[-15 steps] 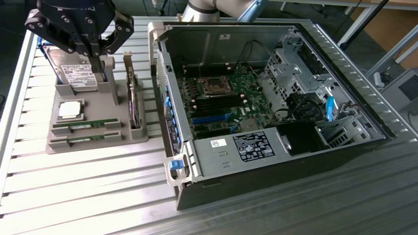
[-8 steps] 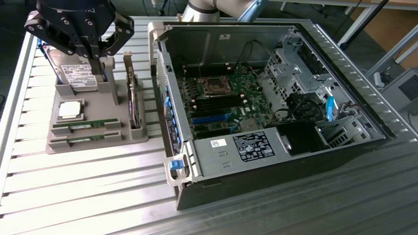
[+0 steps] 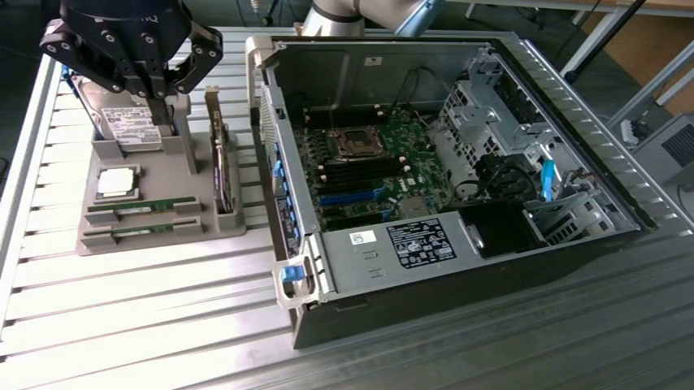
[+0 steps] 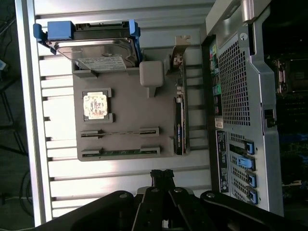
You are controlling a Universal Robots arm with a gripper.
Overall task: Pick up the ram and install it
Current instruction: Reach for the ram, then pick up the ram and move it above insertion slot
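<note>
So: ram (image 3: 141,205) + twin stick (image 3: 139,228) sit in holder (image 3: 162,175) slots (CPU (image 3: 116,182) adj.); claw (image 3: 162,114) clenched, empty, above.

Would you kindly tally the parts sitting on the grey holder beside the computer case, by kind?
RAM sticks: 2
Hard drive: 1
Processor chip: 1
Upright card with metal bracket: 1
Total: 5
</note>
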